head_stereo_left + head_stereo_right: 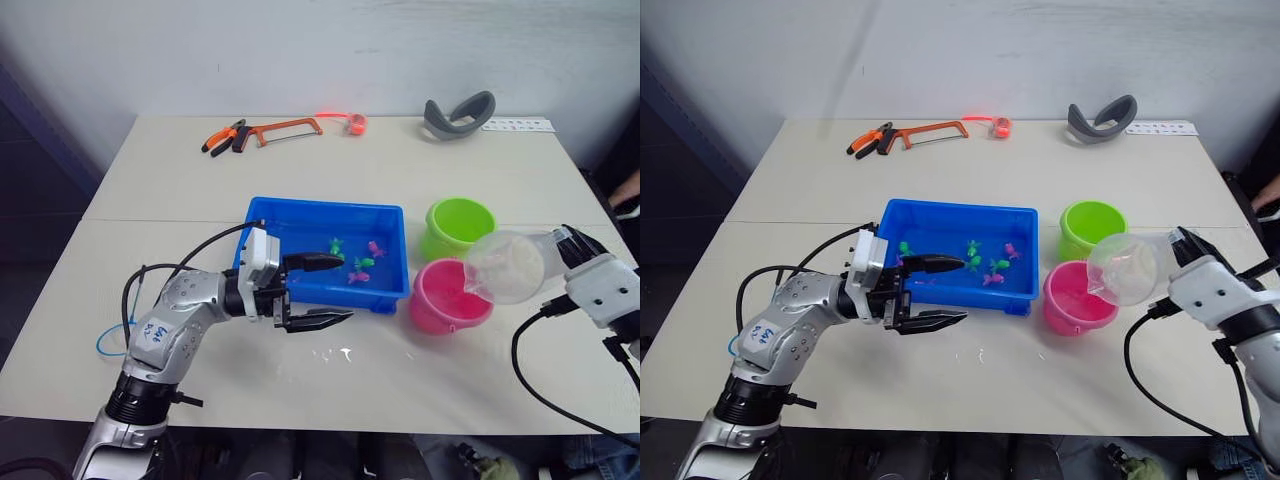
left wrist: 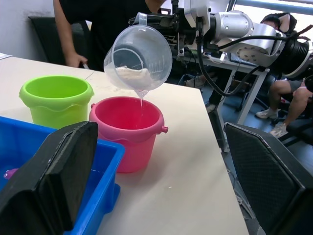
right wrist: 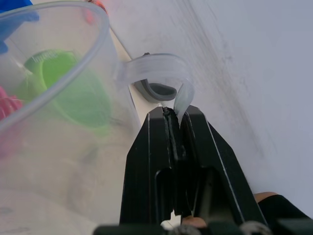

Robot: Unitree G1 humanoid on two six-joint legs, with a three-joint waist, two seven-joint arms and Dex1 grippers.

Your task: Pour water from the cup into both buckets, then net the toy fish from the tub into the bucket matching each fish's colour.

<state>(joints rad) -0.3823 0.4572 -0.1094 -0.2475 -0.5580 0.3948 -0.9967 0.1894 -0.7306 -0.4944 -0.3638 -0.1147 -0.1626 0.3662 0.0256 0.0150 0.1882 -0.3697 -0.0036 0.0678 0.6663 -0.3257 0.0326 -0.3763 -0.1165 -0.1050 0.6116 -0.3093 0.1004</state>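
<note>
Right pincer [image 3: 176,115] clamps cup [image 1: 505,267] handle, tipped over pink bucket [image 1: 447,297].

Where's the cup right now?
The cup is on the robot's right, held tipped by the right gripper over the pink bucket, beside the green bucket.

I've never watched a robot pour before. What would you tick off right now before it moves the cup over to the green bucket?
1. Grip on the cup: right gripper pinches the cup's handle, fingers shut on it. Ok.
2. Water landing in the pink bucket: a thin stream falls inside its rim. Ok.
3. Water left for the second pour: some remains in the tilted cup; whether enough, cannot tell.
4. Green bucket upright and open beside the pink one. Ok.
5. Left gripper open, in front of the tub, away from the pour. Ok.
6. Spills: wet spots glint on the table. Not ok.
</note>
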